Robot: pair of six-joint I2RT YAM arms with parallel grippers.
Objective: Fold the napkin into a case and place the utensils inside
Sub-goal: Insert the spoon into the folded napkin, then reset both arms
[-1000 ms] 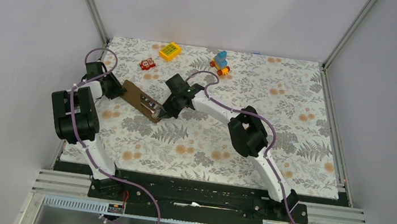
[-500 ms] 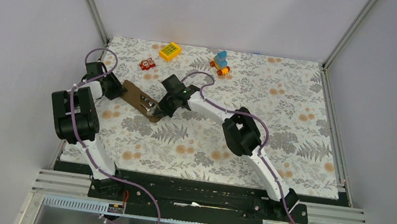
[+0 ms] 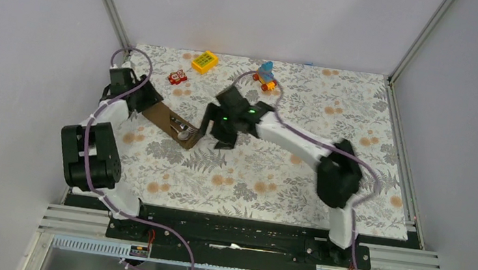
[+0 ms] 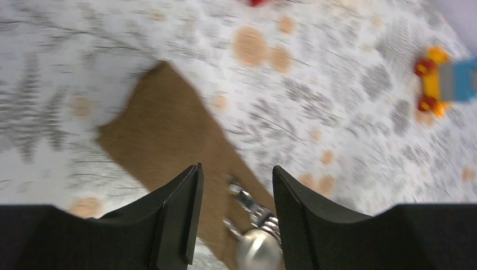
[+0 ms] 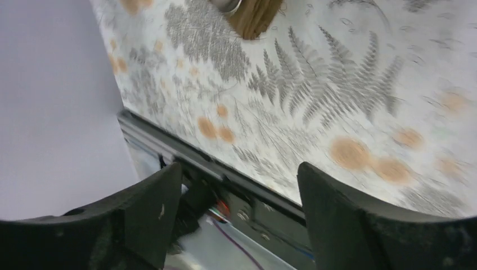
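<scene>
- The napkin (image 3: 168,120) lies folded as a narrow brown strip on the left part of the floral tablecloth (image 3: 265,179), running aslant from far left to near right
- A silver spoon (image 4: 258,255) rests on the near right end of that strip, with its round bowl at the cloth's end and its metal handle pointing back along the cloth
- Whether the spoon is tucked under a fold cannot be told, and the blur hides any thin dark stick
- The left gripper (image 4: 236,170) hovers over the strip's far left half; its two fingers stand moderately apart with cloth, tablecloth and the silver spoon lying below showing between them, so it holds nothing
- The right gripper (image 5: 239,167) sits just to the right of the spoon end, off the cloth; its fingers are spread wide and empty, and its camera shows bare tablecloth with the brown corner at the top edge
- A yellow block (image 3: 205,61), a small red toy (image 3: 176,77) and a blue toy car (image 3: 266,74) stand along the far edge, well apart from the napkin
</scene>
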